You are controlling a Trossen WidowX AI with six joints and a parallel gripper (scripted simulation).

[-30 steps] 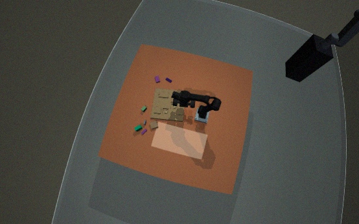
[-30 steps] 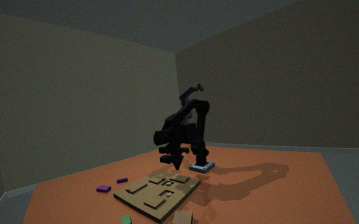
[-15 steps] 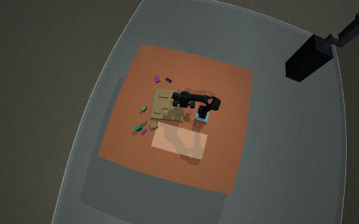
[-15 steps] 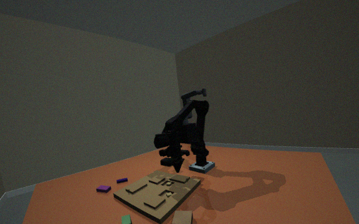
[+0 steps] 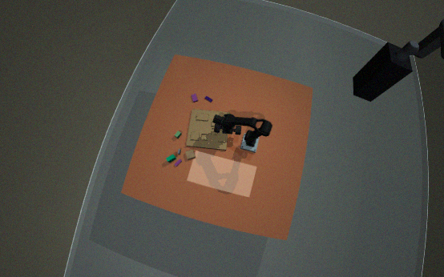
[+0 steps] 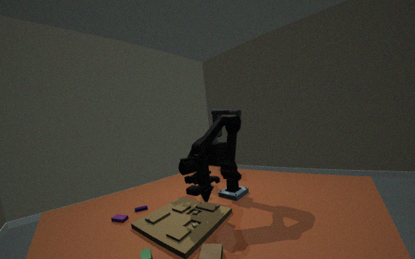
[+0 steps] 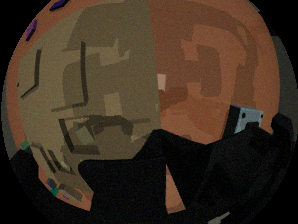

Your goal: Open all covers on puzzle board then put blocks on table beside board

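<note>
The tan puzzle board (image 5: 196, 129) (image 6: 165, 229) (image 7: 50, 102) lies flat. It bears several raised covers, among them a long one (image 6: 158, 218), one near the front corner (image 6: 178, 234) and one near the arm (image 6: 207, 206). Two wells show between covers; a pale patch shows in the nearer well (image 6: 192, 224), and I cannot tell if it is a block or light. A purple block (image 5: 194, 98) (image 6: 120, 218) (image 7: 31, 30) and a dark violet block (image 5: 208, 99) (image 6: 141, 208) (image 7: 59, 5) lie off the board. My gripper (image 6: 206, 200) is shut and empty above the board's arm-side part.
A green block (image 5: 178, 134) (image 6: 146, 254), a teal block (image 5: 171, 158), a small purple piece (image 5: 178, 162), a small grey piece (image 5: 179, 151) and a tan block (image 5: 190, 154) (image 6: 210, 251) lie off the board. The arm's pale blue base (image 5: 248, 148) (image 6: 234, 193) stands beside the board.
</note>
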